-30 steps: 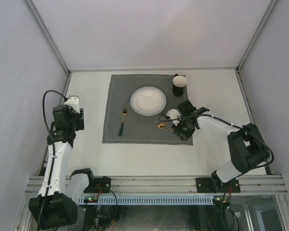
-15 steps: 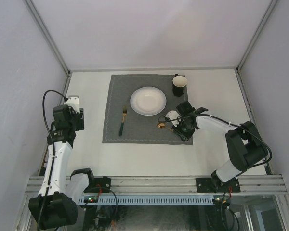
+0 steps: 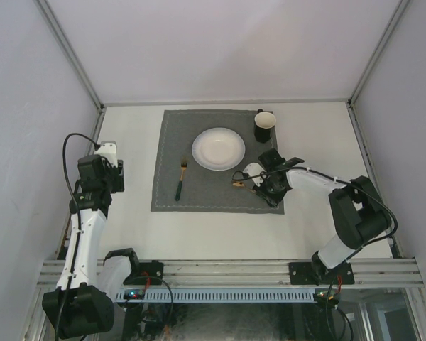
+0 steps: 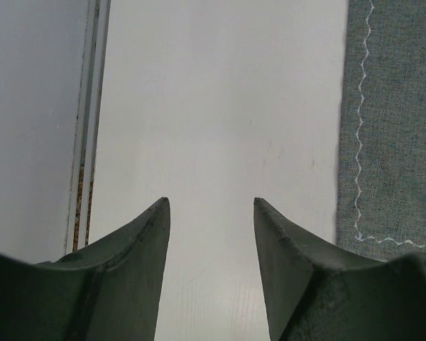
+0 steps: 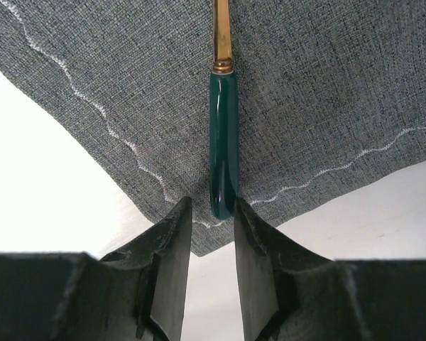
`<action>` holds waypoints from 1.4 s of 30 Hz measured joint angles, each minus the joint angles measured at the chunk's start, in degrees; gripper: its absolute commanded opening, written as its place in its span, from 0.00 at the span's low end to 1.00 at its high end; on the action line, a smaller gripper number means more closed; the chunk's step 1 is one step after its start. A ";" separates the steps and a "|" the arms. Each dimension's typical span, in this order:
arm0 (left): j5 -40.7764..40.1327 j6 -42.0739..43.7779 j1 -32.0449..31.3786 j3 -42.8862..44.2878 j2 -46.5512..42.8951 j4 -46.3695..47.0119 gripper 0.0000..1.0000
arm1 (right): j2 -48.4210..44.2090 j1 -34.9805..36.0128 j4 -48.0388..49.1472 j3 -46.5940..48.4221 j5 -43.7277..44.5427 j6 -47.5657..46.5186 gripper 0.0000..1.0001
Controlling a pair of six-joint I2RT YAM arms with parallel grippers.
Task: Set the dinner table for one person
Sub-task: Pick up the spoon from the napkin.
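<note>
The off-white dinner table (image 3: pixel 128 128) carries a grey stitched mat (image 3: pixel 206 192). On the mat are a white plate (image 3: pixel 218 148), a green-handled fork (image 3: pixel 180 177) and a spoon (image 3: pixel 237 183) with a gold bowl. A dark cup (image 3: pixel 264 126) stands at the mat's far right corner. My right gripper (image 3: pixel 265 193) sits low over the mat's near right corner. In the right wrist view its jaws (image 5: pixel 211 202) stand narrowly open. The end of the spoon's green handle (image 5: pixel 223 135) lies at the tips, against the right finger and clear of the left. My left gripper (image 4: pixel 211 202) is open over bare table.
Aluminium rails (image 3: pixel 77 64) edge the table, with walls behind them. In the left wrist view the mat's left edge (image 4: pixel 390 128) lies to the right and a rail (image 4: pixel 92 106) to the left. The left arm (image 3: pixel 92 185) stands near the left rail.
The right gripper has crept slightly toward the plate and its jaws have narrowed a little round the spoon handle's end. The spoon's bowl has shifted slightly. The left arm is still.
</note>
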 measured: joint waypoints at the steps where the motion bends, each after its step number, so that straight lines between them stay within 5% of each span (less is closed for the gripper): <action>1: 0.00 0.00 0.00 -0.02 0.00 0.00 0.55 | 0.07 0.11 -0.02 0.07 0.15 -0.04 0.29; 19: 0.00 0.00 0.00 0.00 0.00 -0.02 0.55 | 2.34 0.74 0.26 0.28 -0.15 -0.15 0.20; 24: 0.00 0.00 0.00 -0.02 0.00 -0.02 0.55 | 2.34 0.72 0.22 0.33 -0.02 -0.28 0.00; 42: 0.02 0.00 0.00 0.00 0.22 -0.02 0.55 | -12.07 0.98 -5.38 4.09 -1.20 1.84 0.00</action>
